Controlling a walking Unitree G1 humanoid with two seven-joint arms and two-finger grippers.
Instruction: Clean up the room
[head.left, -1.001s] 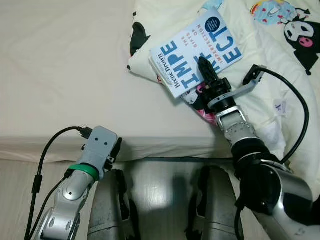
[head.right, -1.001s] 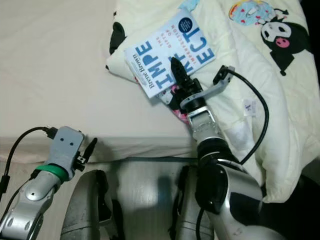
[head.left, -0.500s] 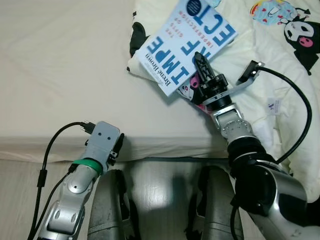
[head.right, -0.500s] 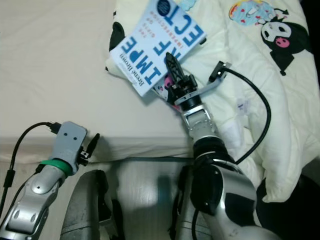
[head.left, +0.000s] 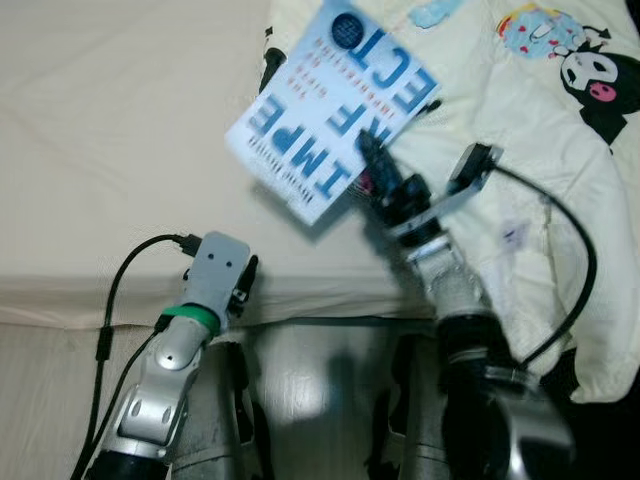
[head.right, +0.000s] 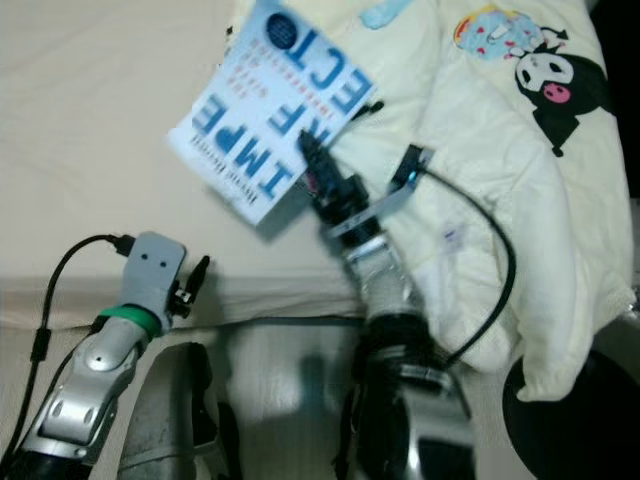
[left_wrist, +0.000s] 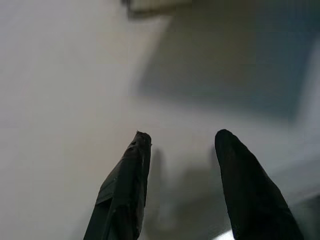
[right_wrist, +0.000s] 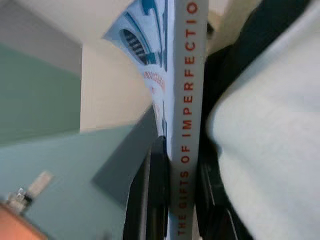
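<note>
A white book with big blue letters (head.left: 325, 115) hangs lifted above the bed, tilted, with my right gripper (head.left: 375, 160) shut on its lower edge. In the right wrist view the book's spine (right_wrist: 186, 115) runs between the two black fingers (right_wrist: 159, 200). My left gripper (left_wrist: 182, 145) stands open with nothing between its fingers; its arm (head.left: 195, 320) is low by the bed's front edge.
A cream bed sheet (head.left: 120, 130) spreads to the left. A pale yellow blanket with cartoon prints (head.left: 520, 110) lies bunched on the right of the bed. The bed's front edge (head.left: 100, 310) runs across below; pale floor (head.left: 320, 380) shows between my legs.
My right gripper has lifted the book off the blanket and carried it to the left. The left arm has edged up slightly toward the bed edge.
</note>
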